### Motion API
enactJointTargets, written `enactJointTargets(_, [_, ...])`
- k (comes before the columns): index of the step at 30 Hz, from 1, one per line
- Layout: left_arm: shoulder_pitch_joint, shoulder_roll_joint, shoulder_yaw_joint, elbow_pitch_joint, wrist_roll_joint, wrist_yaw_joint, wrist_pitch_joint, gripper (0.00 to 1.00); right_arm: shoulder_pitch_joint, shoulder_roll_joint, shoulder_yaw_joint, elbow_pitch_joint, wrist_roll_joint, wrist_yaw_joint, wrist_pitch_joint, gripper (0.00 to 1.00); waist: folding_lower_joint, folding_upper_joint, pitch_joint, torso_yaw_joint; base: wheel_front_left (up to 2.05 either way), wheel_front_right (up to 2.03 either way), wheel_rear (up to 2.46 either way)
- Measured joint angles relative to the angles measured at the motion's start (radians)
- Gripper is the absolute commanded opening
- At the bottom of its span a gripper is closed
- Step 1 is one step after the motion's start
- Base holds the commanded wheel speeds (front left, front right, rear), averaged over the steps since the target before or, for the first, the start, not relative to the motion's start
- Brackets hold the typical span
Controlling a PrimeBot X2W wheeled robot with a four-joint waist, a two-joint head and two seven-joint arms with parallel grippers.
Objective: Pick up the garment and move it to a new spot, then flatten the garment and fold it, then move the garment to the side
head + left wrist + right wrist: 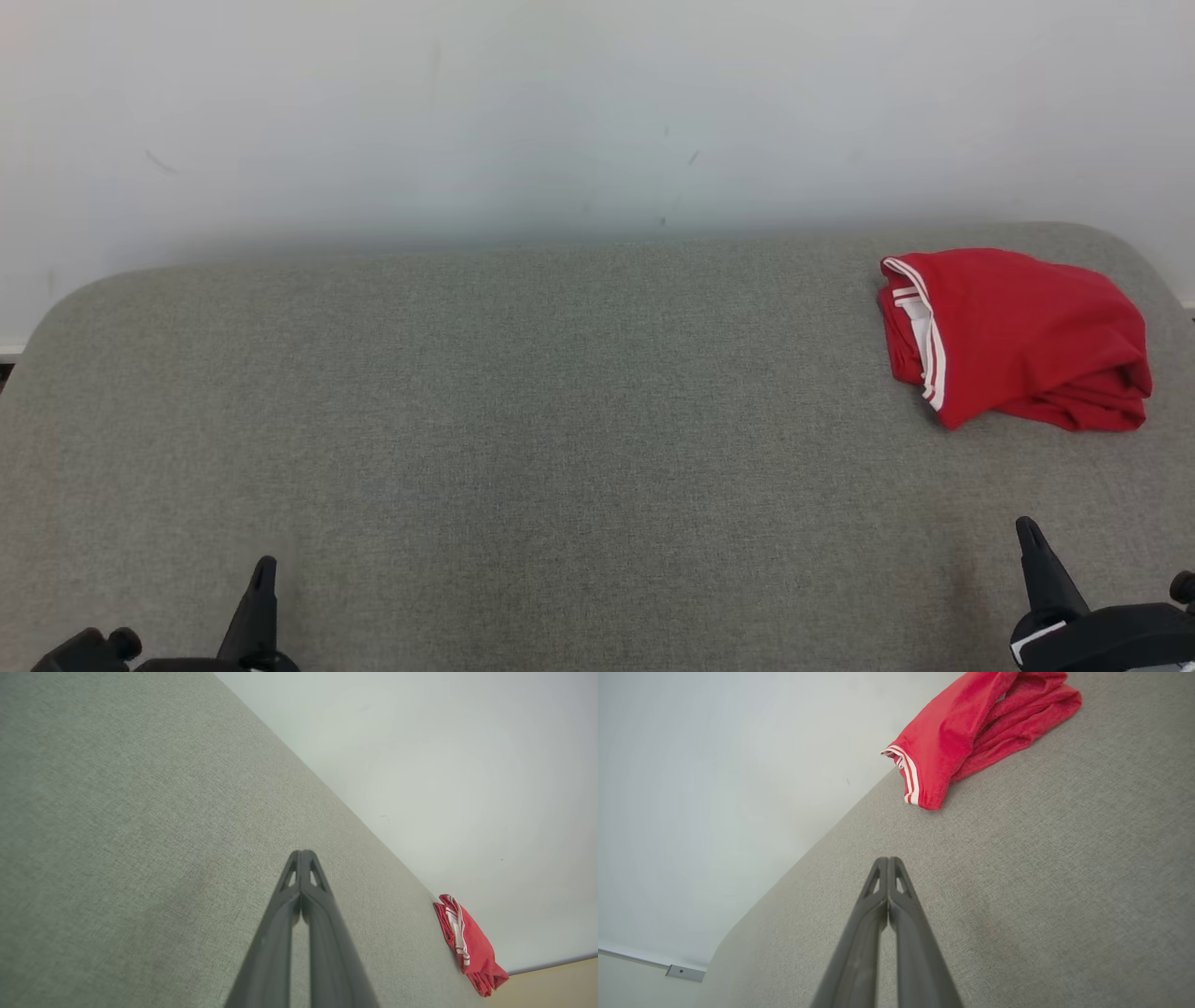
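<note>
Wide grey bench [560,420] against a pale wall [560,112], the far edge running along the wall and both far corners rounded. Free cloth top across the left, the middle and the whole near side: ample room for moving.

At the far right, close to the rounded corner and just short of the far edge: red garment [1018,336], white stripes along one hem, bunched in a loose fold. Striped hem turned toward the bench's middle, creased bulk toward the right edge. Lying on the cloth, touched by neither tool.

Low at the near left, left tool [264,571]; low at the near right, right tool [1027,532]; both pointing toward the wall, well apart from each other. In the wrist views, fingers of each pressed together at the tips, a thin slit lower down between them: closed tight, gripping nothing. Contact between the tips and the cloth below: impossible to tell.

Right tool the nearer to the garment, with a stretch of free cloth between. Left tool well apart from it, most of the bench's width between.

In the left wrist view, a strip of tan floor [556,984] past the bench's right end, beyond the garment.
</note>
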Motion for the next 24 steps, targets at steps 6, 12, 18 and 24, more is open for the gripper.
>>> enactJointTargets(6, [-0.005, -0.008, 0.023, 0.014, -0.087, -0.017, 0.017, 0.0, -0.019, 0.015, -0.007, 0.013, 0.069, 0.017, 0.014, 0.0, 0.0, 0.0, 0.001, -0.002, 0.0, 0.0, 0.0])
enactJointTargets(12, [-0.018, -0.022, 0.045, 0.028, -0.167, -0.035, 0.026, 0.0, -0.031, 0.029, -0.016, 0.037, 0.138, 0.03, 0.03, 0.0, 0.0, -0.0001, 0.003, -0.004, 0.0, 0.0, 0.0])
enactJointTargets(18, [-0.026, -0.029, 0.062, 0.036, -0.244, -0.046, 0.04, 0.0, -0.059, 0.044, -0.025, 0.054, 0.206, 0.046, 0.04, 0.0, 0.0, -0.0001, 0.004, -0.005, 0.0, 0.0, 0.0])
enactJointTargets(24, [-0.041, -0.035, 0.086, 0.052, -0.33, -0.062, 0.052, 0.0, -0.068, 0.058, -0.033, 0.074, 0.274, 0.062, 0.054, 0.0, 0.0, 0.0, 0.005, -0.007, 0.0, 0.0, 0.0])
